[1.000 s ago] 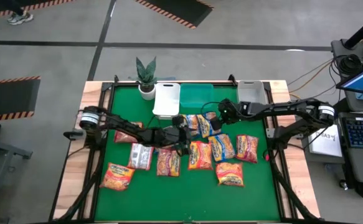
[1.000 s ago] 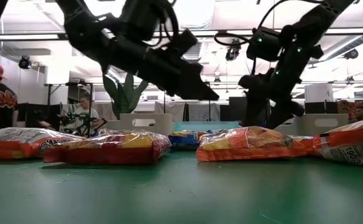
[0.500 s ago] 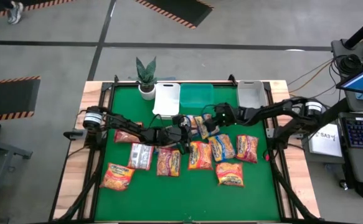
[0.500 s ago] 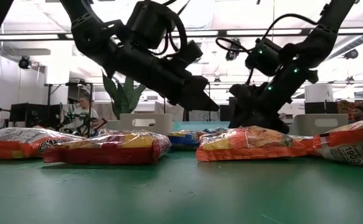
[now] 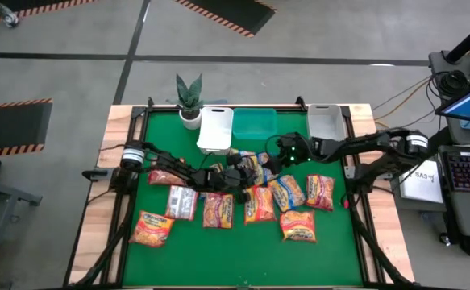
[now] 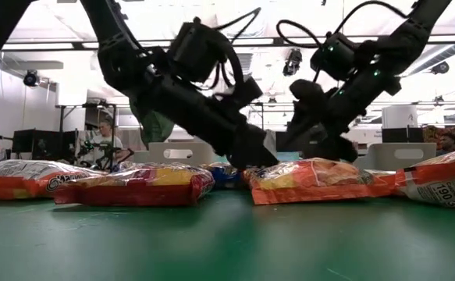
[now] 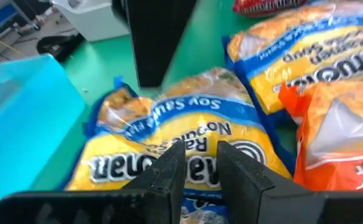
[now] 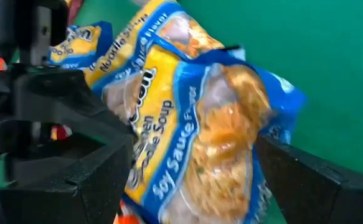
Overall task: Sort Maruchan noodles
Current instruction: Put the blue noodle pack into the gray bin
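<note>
Several Maruchan noodles packets lie flat on the green mat [image 5: 178, 250]. A blue-and-yellow soy-sauce packet [image 7: 187, 118] lies in the middle, near the bins. My left gripper [image 7: 197, 163] slants down over its printed face, its fingers narrowly open with nothing between them. My right gripper [image 8: 197, 143] is wide open, and its fingers stand on either side of the same packet [image 8: 169, 93]. In the high view the two grippers meet near the mat's middle, left gripper [image 5: 241, 174] and right gripper [image 5: 273, 161]. My left gripper comes slanting down from the table's left, fingertips [image 7: 169, 171] low over the middle of the blue-and-yellow packet's face [image 7: 197, 134]. I cannot tell whether they touch it.
A white bin [image 5: 216, 127], a teal bin [image 5: 255, 123] and a grey bin [image 5: 325, 119] stand along the far edge, beside a potted plant [image 5: 189, 101]. Orange and red packets [image 5: 258, 201] lie in a loose row nearer the front. Bare mat lies at the near edge.
My left gripper has sunk toward the packets in the middle of the mat and gone slightly toward the table's right. My right gripper has tilted up to a flatter slant and swung toward the left arm, over the blue-and-yellow packet.
</note>
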Tool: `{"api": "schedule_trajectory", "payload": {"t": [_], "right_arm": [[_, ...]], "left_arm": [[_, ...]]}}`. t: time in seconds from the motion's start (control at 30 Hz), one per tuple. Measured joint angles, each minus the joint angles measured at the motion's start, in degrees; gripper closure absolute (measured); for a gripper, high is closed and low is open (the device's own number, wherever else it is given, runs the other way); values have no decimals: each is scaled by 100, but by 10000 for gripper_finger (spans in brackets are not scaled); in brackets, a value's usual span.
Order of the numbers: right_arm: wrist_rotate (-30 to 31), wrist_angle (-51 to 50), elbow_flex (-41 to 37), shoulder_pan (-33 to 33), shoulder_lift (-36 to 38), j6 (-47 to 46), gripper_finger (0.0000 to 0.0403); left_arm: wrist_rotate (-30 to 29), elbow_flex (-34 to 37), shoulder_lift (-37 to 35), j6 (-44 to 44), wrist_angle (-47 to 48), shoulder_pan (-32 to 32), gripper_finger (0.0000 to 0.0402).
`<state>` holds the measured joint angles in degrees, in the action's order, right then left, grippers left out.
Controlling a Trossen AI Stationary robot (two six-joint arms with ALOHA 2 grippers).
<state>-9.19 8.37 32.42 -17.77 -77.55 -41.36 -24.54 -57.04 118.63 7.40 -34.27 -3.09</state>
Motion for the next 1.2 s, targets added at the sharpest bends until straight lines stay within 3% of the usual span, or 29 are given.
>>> {"api": "schedule_trajectory", "payload": {"t": [0.13,0.27,1.03,1.2], "right_arm": [[165,-799,0,-44,347,80,76],[451,-912,-88,-38,355,160,76],[-732,1924,-87,87,-1407,-185,77],[-736,1957,-81,87,-1465,-210,113]], "left_arm": [[-45,-96,87,-76,372,0,326],[-67,-46,81,-296,553,0,326],[-62,-15,80,-378,591,9,326],[-60,-15,80,-368,590,9,326]]}}
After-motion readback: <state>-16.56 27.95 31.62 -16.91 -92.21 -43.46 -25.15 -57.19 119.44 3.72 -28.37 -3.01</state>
